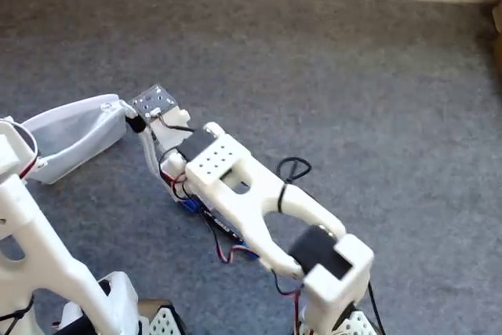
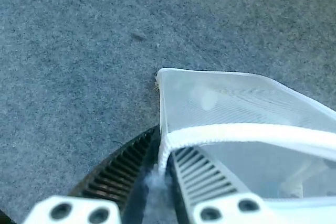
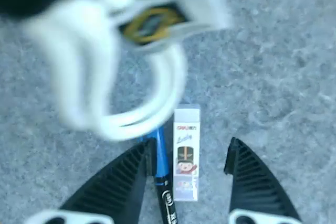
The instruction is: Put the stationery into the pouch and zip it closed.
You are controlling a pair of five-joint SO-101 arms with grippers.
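While the grey felt-like table covering (image 1: pixel 353 76) spreads beneath both arms, the translucent white mesh pouch (image 1: pixel 74 135) sits at the left of the high view. Its mouth gapes and its rim is pinched tight in the left gripper (image 2: pixel 164 153). The right gripper (image 3: pixel 190 148) hangs with jaws wide apart, holding nothing, straddling a blue pen (image 3: pixel 160 166) and a small white boxed eraser (image 3: pixel 186 161) that lie side by side. Picking up stationery seems the step in hand; next it must lower and close on one item.

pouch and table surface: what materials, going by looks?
Pouch: looks like thin white mesh fabric, semi-translucent, with a fine ribbed weave visible; an opaque, woven-looking tape runs along its mouth. Table surface: probably grey felt or low-pile carpet, matte, with fuzzy mottled fibres.
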